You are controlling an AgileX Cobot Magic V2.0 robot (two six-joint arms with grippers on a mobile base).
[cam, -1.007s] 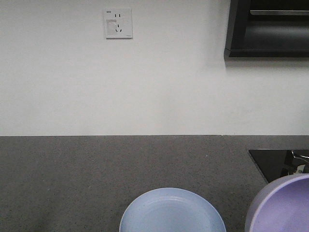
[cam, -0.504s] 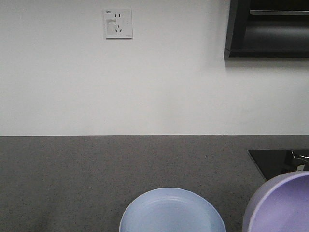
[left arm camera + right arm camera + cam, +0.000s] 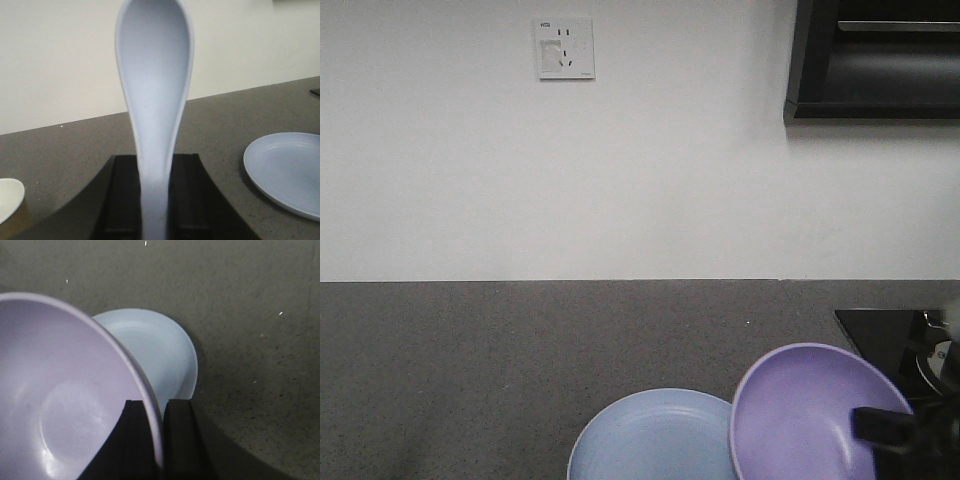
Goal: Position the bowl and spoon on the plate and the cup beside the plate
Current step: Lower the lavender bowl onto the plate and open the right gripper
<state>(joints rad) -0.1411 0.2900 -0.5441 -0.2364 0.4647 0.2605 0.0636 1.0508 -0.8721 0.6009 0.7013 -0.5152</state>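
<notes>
Counter [image 3: 520, 350] below: right end effector [image 3: 159, 416] pinches bowl [image 3: 60, 390], left end effector [image 3: 155, 200] spoon [image 3: 155, 75]

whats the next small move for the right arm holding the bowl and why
Probably ease the bowl leftward over the plate's middle before lowering: the right gripper pinches its rim, it hangs tilted and overlaps only the plate's right edge, and the plate is bare.
</notes>
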